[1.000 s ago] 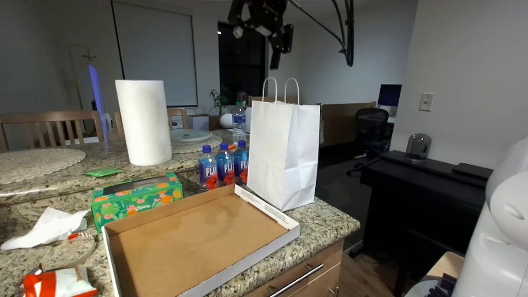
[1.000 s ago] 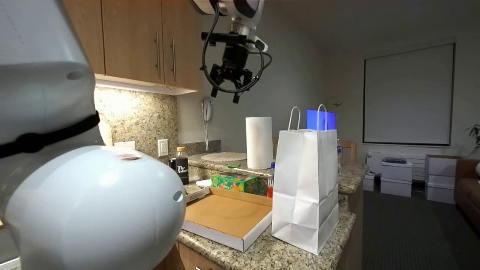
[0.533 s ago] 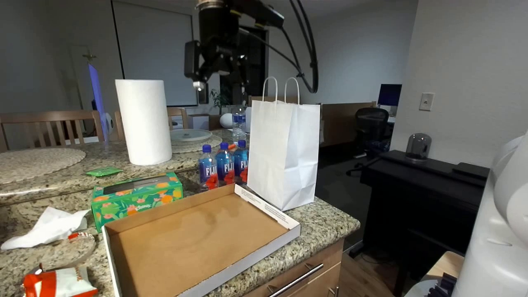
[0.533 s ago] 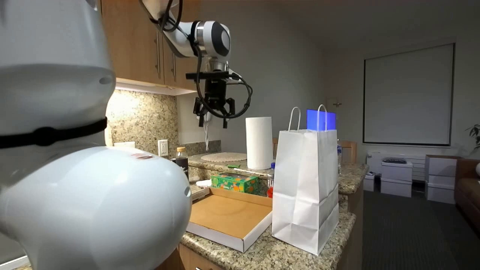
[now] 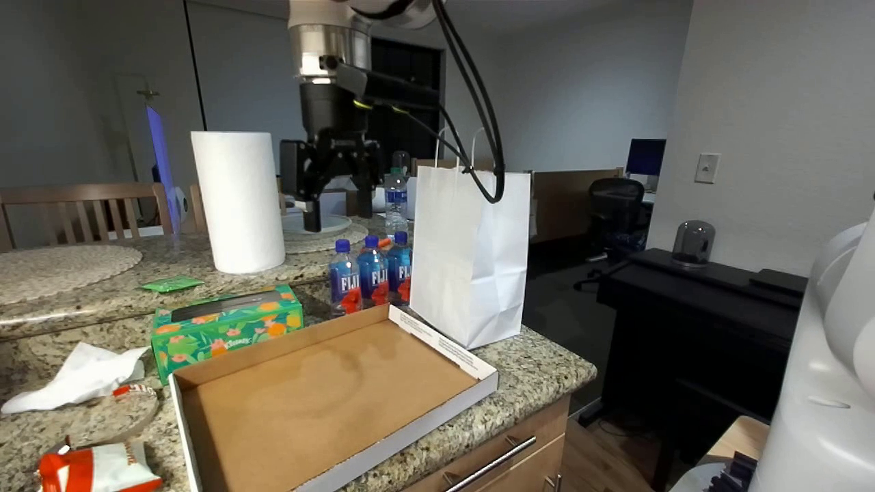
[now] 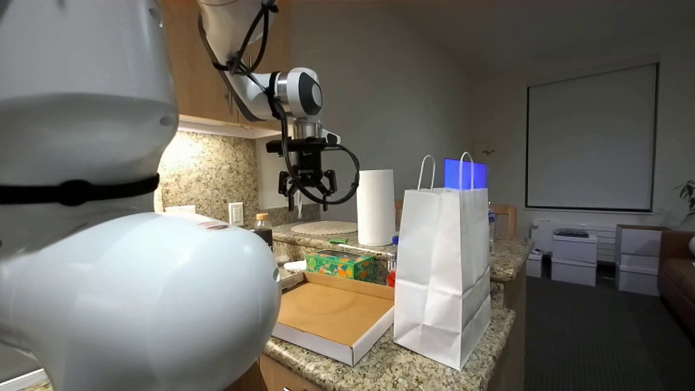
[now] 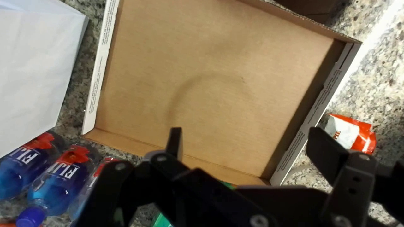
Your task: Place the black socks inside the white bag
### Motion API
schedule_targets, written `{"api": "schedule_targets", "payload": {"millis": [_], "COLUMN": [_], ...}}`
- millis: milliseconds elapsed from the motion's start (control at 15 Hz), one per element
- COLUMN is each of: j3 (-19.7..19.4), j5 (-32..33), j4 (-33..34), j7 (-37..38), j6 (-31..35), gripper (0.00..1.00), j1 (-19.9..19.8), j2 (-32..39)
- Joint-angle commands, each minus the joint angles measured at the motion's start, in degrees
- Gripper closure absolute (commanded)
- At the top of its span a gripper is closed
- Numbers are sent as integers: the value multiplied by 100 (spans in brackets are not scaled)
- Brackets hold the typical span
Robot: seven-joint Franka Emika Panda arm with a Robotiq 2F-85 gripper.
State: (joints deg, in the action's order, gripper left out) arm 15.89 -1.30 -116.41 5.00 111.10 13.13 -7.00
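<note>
The white bag (image 5: 472, 266) stands upright on the counter beside the shallow cardboard tray, its two looped handles raised, in both exterior views. Part of the bag (image 7: 30, 72) also fills the left of the wrist view. I see no black socks anywhere; they are hidden or out of view, and the bag's inside cannot be seen. My gripper (image 6: 308, 205) hangs well above the counter, pointing down, some way to the side of the bag. Its fingers are spread wide, and in the wrist view nothing lies between the gripper's (image 7: 246, 135) fingertips.
Below me lies the bare cardboard tray (image 7: 205, 47). Along its back are a green tissue box (image 5: 225, 328) and three blue water bottles (image 5: 372, 273). A tall paper towel roll (image 5: 239, 205) stands on the raised ledge. A red-and-white packet (image 7: 353, 132) lies beside the tray.
My gripper has come down and moved farther away from the bag, leftward in both exterior views. It has stayed open. The bag and the tray have not moved.
</note>
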Motion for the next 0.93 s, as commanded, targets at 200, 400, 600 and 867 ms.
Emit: {"api": "schedule_targets", "payload": {"millis": [200, 400, 600, 867], "j3": [-79, -107, -107, -107], "j5": [-142, -170, -172, -173], "j4": [-301, -379, -378, -378], "j7": [-162, -211, -211, -211], "j6": [333, 405, 406, 406], "gripper": [0, 0, 0, 0], "j1": [33, 29, 29, 29], "j2": [32, 54, 54, 54]}}
